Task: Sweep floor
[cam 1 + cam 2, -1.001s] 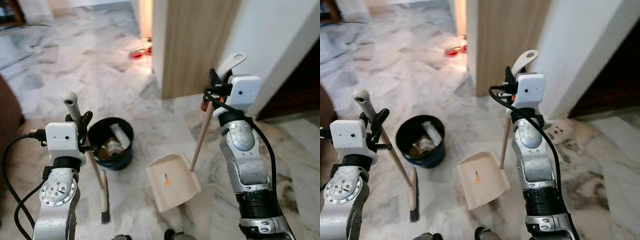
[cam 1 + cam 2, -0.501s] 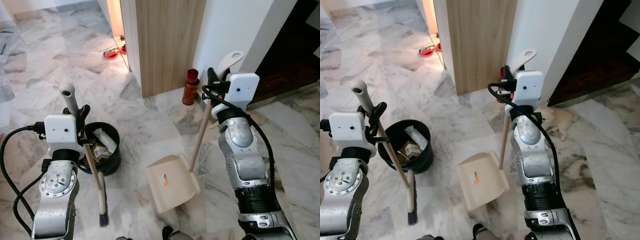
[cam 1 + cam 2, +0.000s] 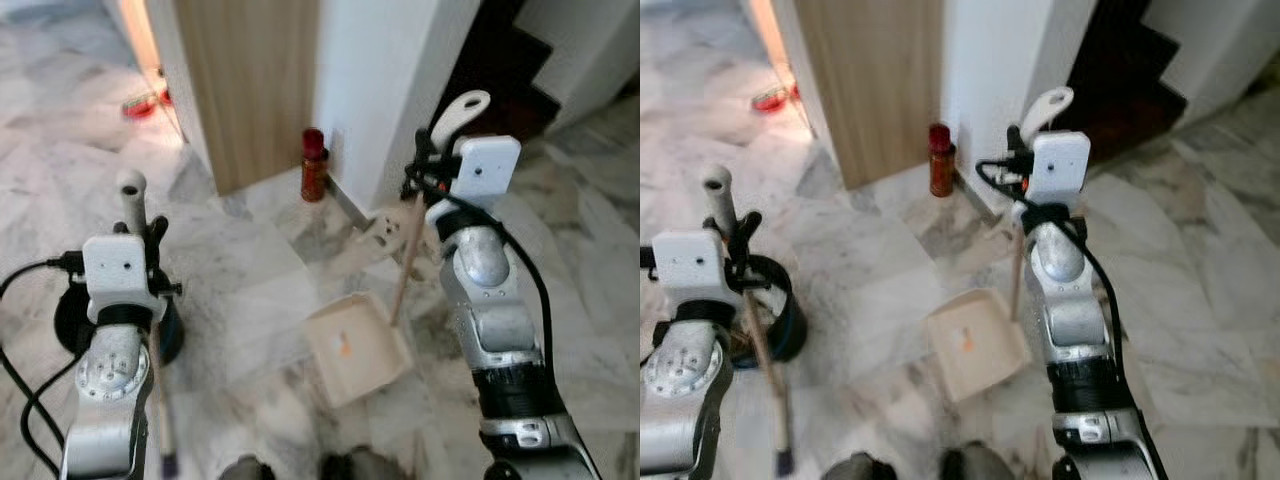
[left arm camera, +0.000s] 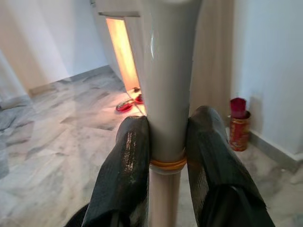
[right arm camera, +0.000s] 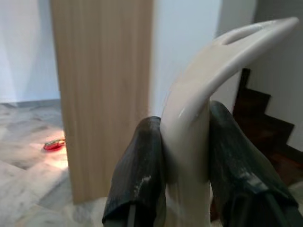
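The whole view has swung since a moment ago: the red bottle (image 3: 314, 165) by the wooden panel (image 3: 255, 80) now sits further left and dark stairs (image 3: 505, 70) open up behind. The cream dustpan (image 3: 357, 345) rests flat on the marble floor (image 3: 250, 270), in front of the bottle, its pole upright. The right gripper (image 5: 185, 156) pinches its curved plastic handle. The left gripper (image 4: 166, 156) clamps the broom (image 3: 758, 345), beside the black bin (image 3: 780, 315).
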Robot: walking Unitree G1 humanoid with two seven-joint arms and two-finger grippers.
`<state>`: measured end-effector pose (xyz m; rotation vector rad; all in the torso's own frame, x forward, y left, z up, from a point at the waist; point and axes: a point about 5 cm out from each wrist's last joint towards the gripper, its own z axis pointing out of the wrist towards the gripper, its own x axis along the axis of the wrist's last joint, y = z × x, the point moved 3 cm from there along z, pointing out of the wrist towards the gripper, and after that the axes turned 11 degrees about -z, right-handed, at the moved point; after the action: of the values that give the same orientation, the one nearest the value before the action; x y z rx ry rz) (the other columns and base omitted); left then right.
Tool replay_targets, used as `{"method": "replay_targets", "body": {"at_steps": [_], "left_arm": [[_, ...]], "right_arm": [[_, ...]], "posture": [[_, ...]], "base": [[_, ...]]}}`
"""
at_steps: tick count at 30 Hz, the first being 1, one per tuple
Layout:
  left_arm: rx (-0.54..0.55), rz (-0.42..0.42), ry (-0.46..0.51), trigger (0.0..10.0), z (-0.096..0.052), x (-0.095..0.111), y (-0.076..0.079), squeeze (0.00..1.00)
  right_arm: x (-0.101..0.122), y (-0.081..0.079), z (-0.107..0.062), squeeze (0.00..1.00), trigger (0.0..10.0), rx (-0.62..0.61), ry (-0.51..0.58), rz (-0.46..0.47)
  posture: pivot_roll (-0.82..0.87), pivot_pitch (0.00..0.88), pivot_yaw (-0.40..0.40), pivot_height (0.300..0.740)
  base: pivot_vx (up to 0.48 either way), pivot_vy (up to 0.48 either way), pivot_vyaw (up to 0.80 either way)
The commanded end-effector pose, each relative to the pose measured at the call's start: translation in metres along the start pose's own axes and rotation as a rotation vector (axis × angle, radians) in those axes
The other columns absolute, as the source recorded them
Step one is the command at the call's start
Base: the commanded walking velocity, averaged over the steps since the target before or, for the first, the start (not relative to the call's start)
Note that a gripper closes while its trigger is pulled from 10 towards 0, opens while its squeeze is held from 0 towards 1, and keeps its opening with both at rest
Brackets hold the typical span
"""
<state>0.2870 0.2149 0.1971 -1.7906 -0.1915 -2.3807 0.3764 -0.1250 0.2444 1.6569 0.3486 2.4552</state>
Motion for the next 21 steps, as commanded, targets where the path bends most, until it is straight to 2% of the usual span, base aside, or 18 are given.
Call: {"method": "replay_targets", "body": {"at_steps": [1,21], "left_arm": [[-0.021,-0.015,0.053,10.0,-0.0001,0.0107,0.0062,0.0],[-0.046,-0.016,0.062,10.0,0.0039,0.0124,0.0114,0.0]], "right_arm": [[0.0037,0.0023,0.001,0.0,10.0,-0.008,0.015,0.022],[-0.0044,0.0066,-0.0028,0.0,10.0,-0.032,-0.006,0.008]], "posture": [[-0.06,0.191,-0.043,0.74],[-0.05,0.139,-0.024,0.74]], "base": [[0.0,0.0,-0.8],[0.0,0.0,-0.8]]}}
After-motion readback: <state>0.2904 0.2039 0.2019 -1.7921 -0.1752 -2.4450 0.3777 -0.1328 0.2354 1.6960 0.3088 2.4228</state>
